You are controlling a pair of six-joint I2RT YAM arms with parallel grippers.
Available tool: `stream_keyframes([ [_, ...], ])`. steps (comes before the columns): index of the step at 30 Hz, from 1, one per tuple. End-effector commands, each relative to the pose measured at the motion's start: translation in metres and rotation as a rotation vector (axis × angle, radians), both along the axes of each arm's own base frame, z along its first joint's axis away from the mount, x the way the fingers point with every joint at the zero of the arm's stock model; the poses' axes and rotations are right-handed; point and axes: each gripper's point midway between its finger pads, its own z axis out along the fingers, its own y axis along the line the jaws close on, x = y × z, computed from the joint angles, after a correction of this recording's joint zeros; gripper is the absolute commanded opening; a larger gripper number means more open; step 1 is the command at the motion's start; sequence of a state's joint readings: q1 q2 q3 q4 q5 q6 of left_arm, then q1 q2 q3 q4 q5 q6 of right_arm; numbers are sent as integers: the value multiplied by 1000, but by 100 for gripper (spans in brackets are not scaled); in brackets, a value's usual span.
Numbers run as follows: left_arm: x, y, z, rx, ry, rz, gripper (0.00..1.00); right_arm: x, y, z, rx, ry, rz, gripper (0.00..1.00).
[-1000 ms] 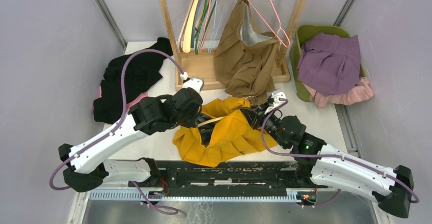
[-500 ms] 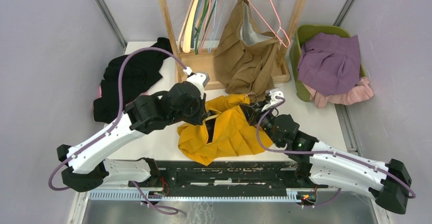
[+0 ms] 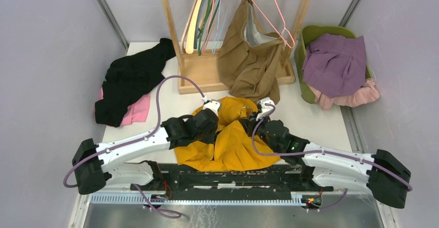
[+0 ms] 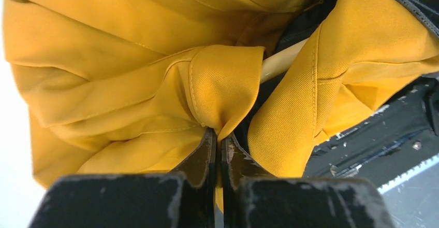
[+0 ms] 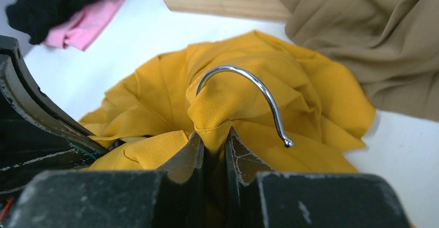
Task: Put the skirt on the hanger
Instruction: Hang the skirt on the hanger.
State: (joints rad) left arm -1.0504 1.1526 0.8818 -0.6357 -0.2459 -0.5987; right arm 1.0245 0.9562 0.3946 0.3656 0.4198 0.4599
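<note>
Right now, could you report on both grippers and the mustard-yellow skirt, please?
Left gripper shut on mustard-yellow fabric skirt. Right gripper shut on skirt under silver metal hook. Pale wooden hanger bar inside skirt. Brown garment close behind.

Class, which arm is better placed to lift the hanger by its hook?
Probably the right: the right gripper pinches the yellow skirt just under the metal hook, while the left gripper holds a skirt fold by the wooden hanger bar, farther from the hook.
</note>
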Motion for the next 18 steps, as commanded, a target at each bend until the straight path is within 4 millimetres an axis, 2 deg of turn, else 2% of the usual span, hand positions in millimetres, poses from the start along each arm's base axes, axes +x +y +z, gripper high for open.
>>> stream_keyframes([
  [1, 20, -37, -3, -171, -60, 45, 3, 6, 20, 24, 200, -14, 4, 1],
  [4, 30, -47, -11, -166, -86, 43, 3, 8, 27, 7, 184, 18, 8, 1],
  [8, 43, -52, -31, -97, -106, 58, 3, 10, 32, -12, 123, 60, 5, 3],
  [11, 51, -53, -48, -51, -110, 88, 3, 9, 31, -23, 45, 92, 10, 18],
  [14, 55, -51, -62, -23, -109, 113, 3, 6, 20, -30, -13, 115, 4, 30],
  [18, 56, -47, -66, -30, -121, 145, 3, 1, -7, -39, -66, 132, -34, 35],
])
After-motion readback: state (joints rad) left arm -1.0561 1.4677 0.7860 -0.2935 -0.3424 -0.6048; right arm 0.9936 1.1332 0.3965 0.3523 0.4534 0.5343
